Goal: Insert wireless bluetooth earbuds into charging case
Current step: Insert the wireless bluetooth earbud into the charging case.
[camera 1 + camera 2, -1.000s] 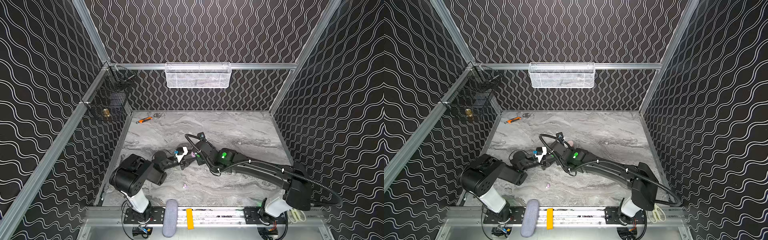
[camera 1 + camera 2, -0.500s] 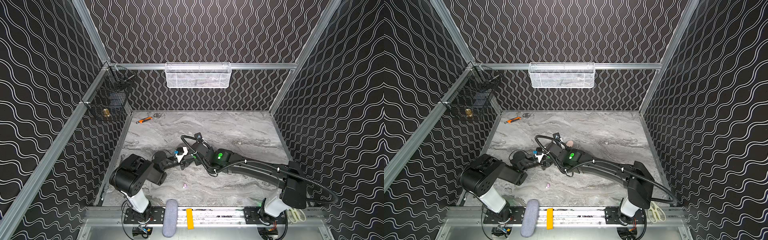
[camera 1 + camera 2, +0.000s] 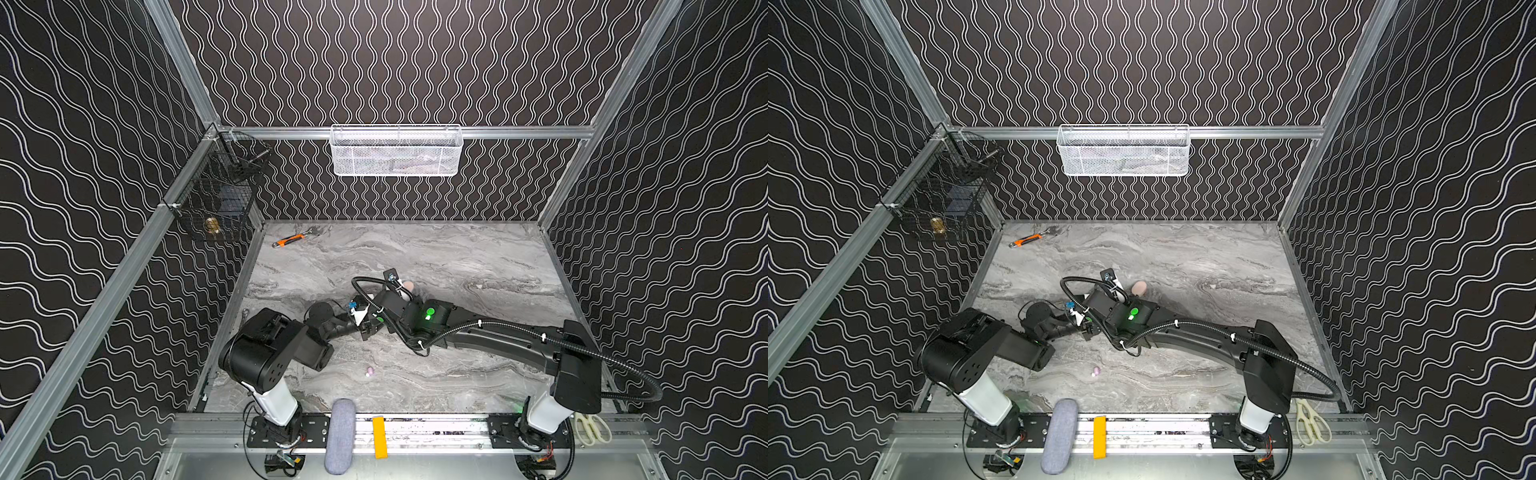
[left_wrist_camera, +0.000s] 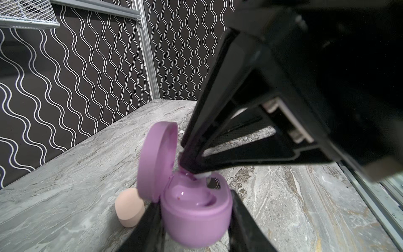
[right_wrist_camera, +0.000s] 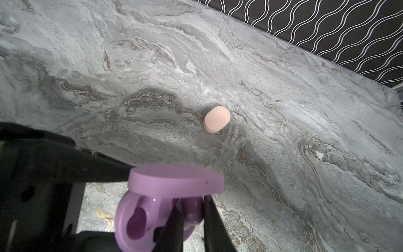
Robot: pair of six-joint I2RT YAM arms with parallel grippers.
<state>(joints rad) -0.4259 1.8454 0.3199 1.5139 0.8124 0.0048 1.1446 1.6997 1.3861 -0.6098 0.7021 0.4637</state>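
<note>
Entry, earbud insertion, first lilac bud:

- lilac charging case (image 4: 196, 209): its lid (image 4: 157, 159) is standing open; the base is held up off the marble table (image 3: 457, 257)
- left gripper (image 4: 197, 220): I am clamping it on the case body from both sides, steadying it
- right gripper (image 4: 190, 171): the tips are pressing together, pinching a lilac earbud (image 5: 192, 209) right at the mouth of one well; the neighbouring well (image 5: 135, 220) is showing empty
- second lilac earbud (image 3: 369, 371): lying loose on the table, well apart from the case, toward the near rail
- peach case (image 5: 216, 119): lying closed just beyond the lilac case, untouched

Step in hand, as I am judging it: seating the pinched bud. The next move is calling for lining the bud up with its well, pressing it gently home, then spreading the right jaws and lifting clear without dragging it out, with the left grip holding firm throughout
</note>
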